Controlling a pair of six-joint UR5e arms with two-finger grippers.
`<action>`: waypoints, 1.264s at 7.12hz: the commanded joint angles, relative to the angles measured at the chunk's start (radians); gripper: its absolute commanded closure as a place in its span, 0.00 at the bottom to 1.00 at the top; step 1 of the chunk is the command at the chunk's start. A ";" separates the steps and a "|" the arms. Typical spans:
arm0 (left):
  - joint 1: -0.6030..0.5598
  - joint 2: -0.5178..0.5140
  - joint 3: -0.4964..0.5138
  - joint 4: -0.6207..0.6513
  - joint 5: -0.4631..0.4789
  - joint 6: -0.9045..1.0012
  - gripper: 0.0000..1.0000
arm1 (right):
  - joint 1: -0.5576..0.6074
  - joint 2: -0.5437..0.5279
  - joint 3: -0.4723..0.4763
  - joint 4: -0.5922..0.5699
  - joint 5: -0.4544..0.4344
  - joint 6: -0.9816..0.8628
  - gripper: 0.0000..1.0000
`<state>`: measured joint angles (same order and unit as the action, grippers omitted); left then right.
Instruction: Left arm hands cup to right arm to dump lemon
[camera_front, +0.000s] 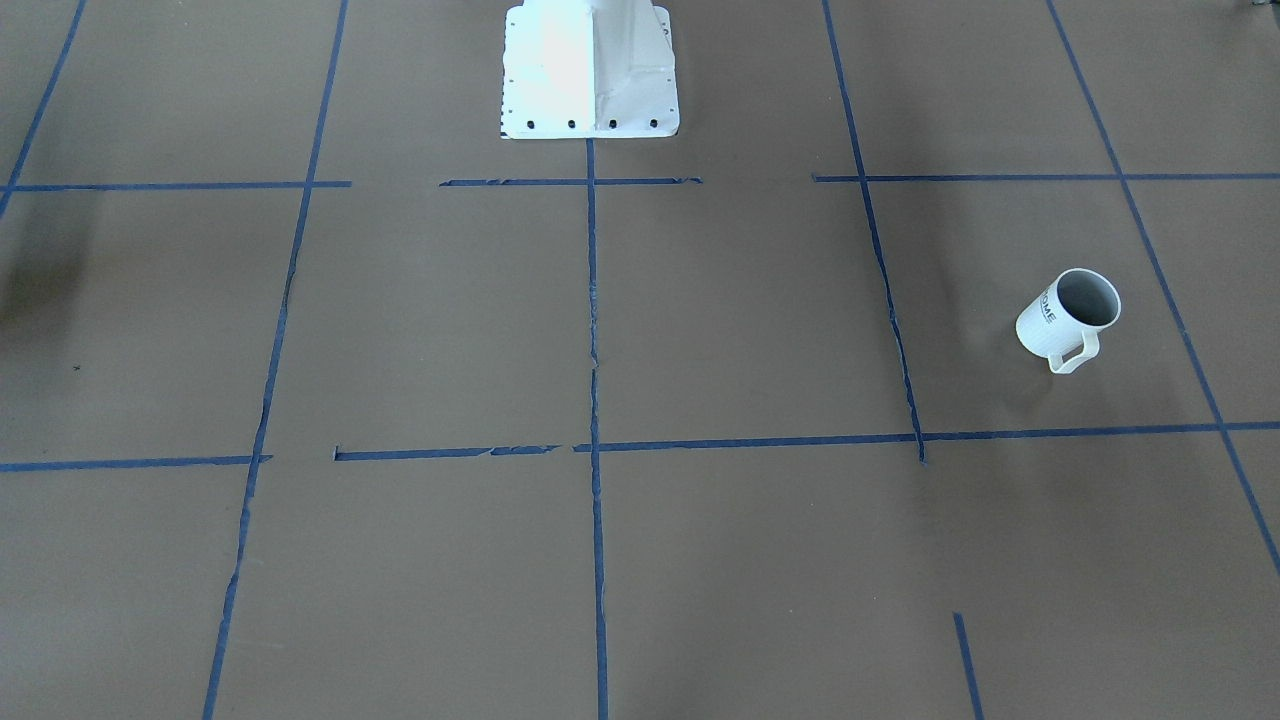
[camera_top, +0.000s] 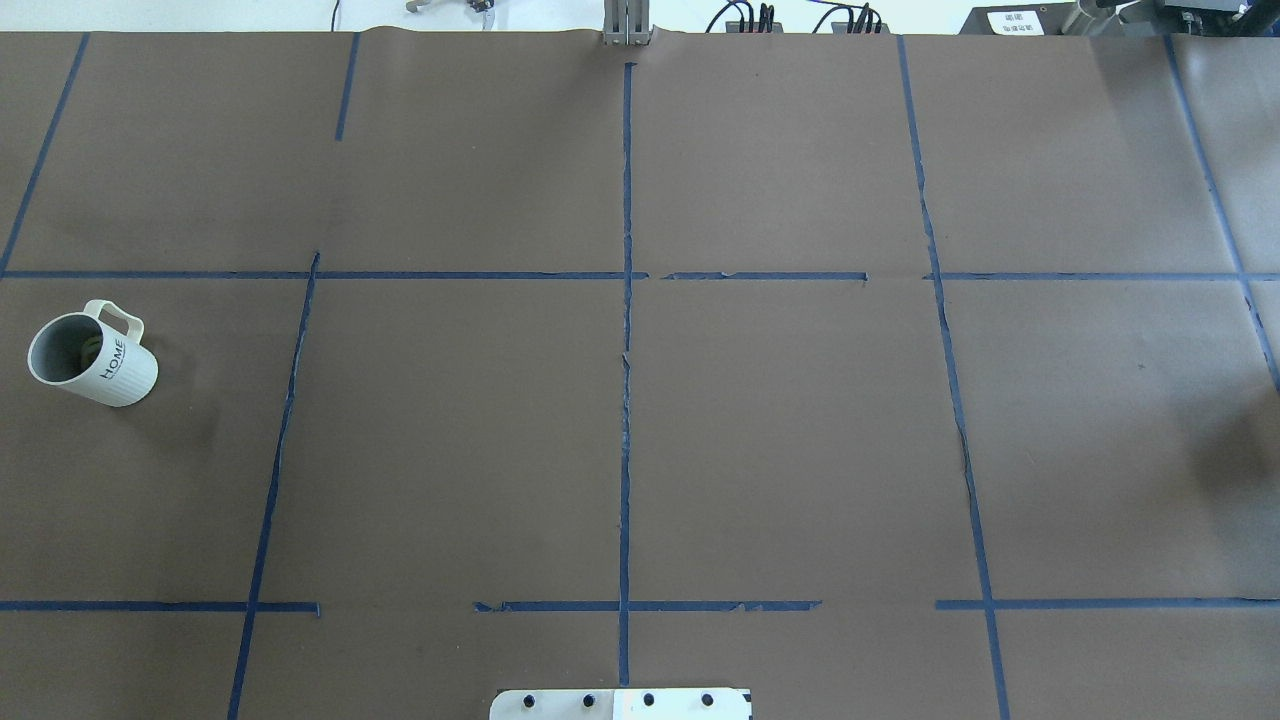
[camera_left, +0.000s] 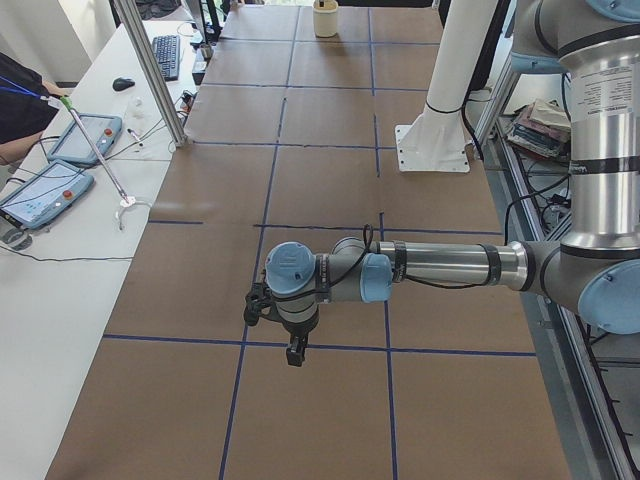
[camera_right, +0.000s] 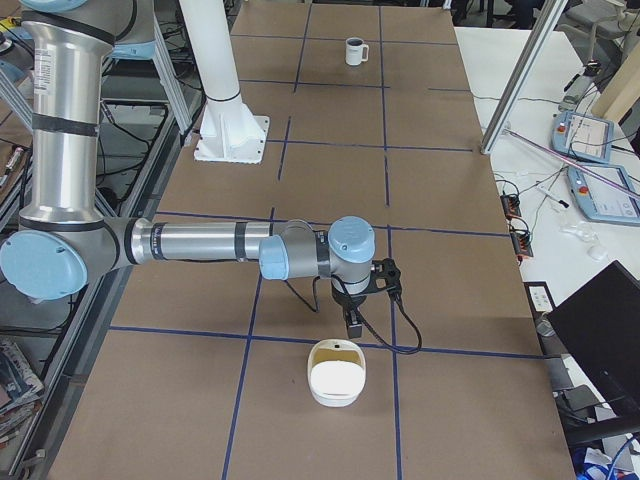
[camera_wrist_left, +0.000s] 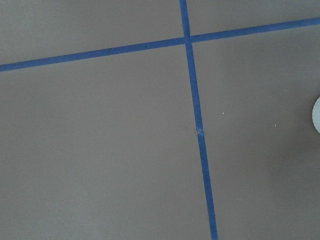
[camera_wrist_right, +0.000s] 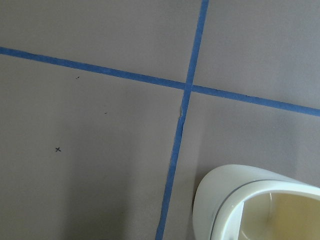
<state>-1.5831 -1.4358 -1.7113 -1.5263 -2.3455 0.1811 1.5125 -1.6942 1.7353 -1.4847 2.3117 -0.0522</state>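
Observation:
The cup (camera_front: 1052, 328) stands upright on the brown table, far out on my left side, handle toward the operators' side; it also shows in the overhead view (camera_top: 118, 378) and small in the right side view (camera_right: 354, 50). The lemon is not visible. The left arm (camera_left: 440, 265) reaches out high over that area and hides the cup in the left side view. The left gripper (camera_left: 294, 352) points down; I cannot tell if it is open or shut. The right arm (camera_right: 200, 242) stretches over my right end. Its gripper (camera_right: 352, 325) hangs just above a cream bowl (camera_right: 337, 372); state unclear.
The white robot pedestal (camera_front: 590, 70) stands at the table's middle rear. Blue tape lines (camera_top: 625, 400) grid the brown cover. The cream bowl's rim (camera_wrist_right: 220, 185) fills the right wrist view's lower corner. Metal posts (camera_left: 150, 70) and side tables with tablets (camera_right: 600, 195) flank the operators' side.

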 joint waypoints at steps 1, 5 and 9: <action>0.000 -0.003 -0.004 0.000 0.000 0.000 0.00 | 0.000 0.004 -0.002 0.001 -0.002 0.000 0.00; 0.000 -0.131 0.007 -0.027 0.034 0.002 0.00 | 0.000 0.022 0.000 0.000 -0.002 0.002 0.00; 0.018 -0.147 0.004 -0.180 0.023 -0.026 0.00 | 0.000 0.031 0.006 0.000 -0.002 0.003 0.00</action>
<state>-1.5795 -1.5889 -1.7164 -1.6338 -2.3204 0.1763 1.5125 -1.6638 1.7388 -1.4849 2.3102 -0.0502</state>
